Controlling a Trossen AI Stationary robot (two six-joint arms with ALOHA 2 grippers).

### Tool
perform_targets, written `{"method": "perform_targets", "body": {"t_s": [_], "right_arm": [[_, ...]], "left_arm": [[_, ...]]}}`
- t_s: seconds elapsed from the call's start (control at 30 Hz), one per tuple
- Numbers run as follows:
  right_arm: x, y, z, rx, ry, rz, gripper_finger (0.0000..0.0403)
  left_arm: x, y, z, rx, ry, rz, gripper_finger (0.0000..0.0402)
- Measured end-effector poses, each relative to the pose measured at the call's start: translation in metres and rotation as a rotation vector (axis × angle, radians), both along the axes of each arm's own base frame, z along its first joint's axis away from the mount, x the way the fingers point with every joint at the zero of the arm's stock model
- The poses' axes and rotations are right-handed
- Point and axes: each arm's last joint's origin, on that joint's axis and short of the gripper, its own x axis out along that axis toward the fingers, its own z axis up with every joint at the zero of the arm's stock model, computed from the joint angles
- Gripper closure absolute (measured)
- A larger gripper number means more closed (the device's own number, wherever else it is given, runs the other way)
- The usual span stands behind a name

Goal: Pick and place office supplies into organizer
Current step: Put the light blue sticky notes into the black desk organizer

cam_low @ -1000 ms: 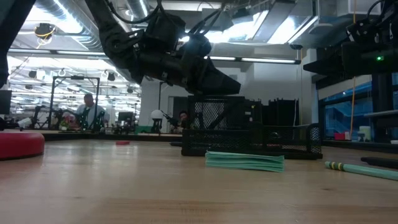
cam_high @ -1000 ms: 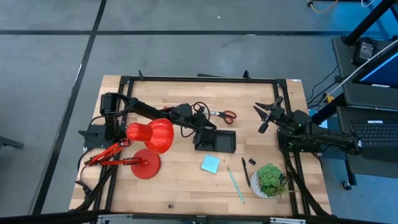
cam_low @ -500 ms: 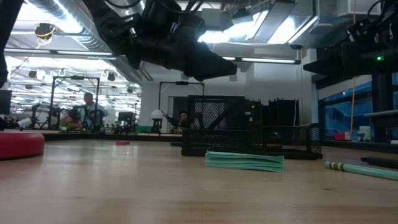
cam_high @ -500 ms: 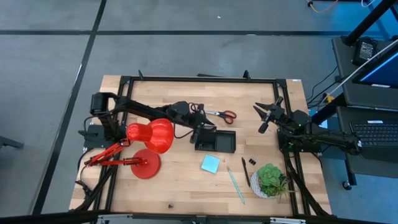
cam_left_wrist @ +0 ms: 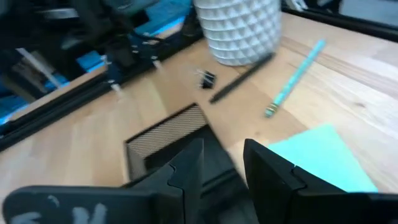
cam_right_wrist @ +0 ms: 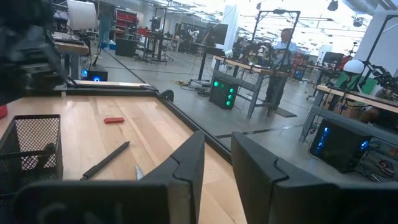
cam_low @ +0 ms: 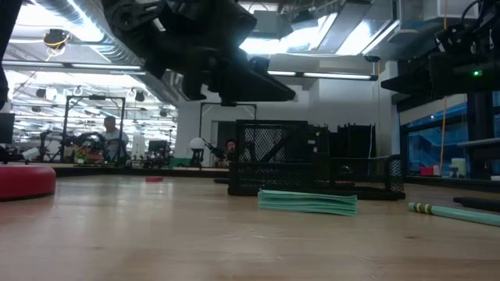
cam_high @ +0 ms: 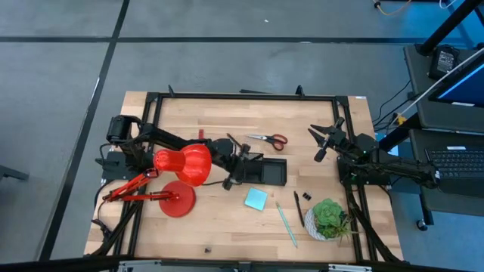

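At centre frame, the low black mesh organizer tray (cam_high: pixel 264 171) sits on the wooden table (cam_high: pixel 189 121); its contents are unclear. The left gripper (cam_high: pixel 236 172), released and empty, hovers at its left end. Red-handled scissors (cam_high: pixel 269 138) lie above it, the light-blue sticky-note pad (cam_high: pixel 255 199) below. The right gripper (cam_high: pixel 324 140) waits spread at right.

The high view looks straight down from well above and takes in the whole table (cam_high: pixel 227 121), while the low view sits at table-top height, looking level across the wood into the room, with the sticky-note pad (cam_low: pixel 307 202) close in front of the organizer (cam_low: pixel 297 160). Both show that pad (cam_high: pixel 255 199) and organizer (cam_high: pixel 265 171). The left wrist view looks down from close over the organizer (cam_left_wrist: pixel 168 127); the right wrist view looks level across the table edge (cam_right_wrist: pixel 186 134) into the room.
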Motion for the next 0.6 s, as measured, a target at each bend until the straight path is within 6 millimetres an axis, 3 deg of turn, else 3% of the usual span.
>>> {"method": "perform_targets", "body": {"t_s": [0.27, 0.5, 0.6], "right_arm": [[0.0, 0.0, 0.0, 0.0, 0.0, 0.0, 0.0319], [0.0, 0.0, 0.0, 0.0, 0.0, 0.0, 0.0319], [0.0, 0.0, 0.0, 0.0, 0.0, 0.0, 0.0319]], "left_arm": [[-0.003, -0.012, -0.006, 0.048, 0.052, -0.054, 0.0332], [-0.008, -0.021, -0.013, 0.215, 0.084, -0.168, 0.0392], [-0.009, -0.032, -0.013, 0.273, 0.058, -0.234, 0.0398]]}}
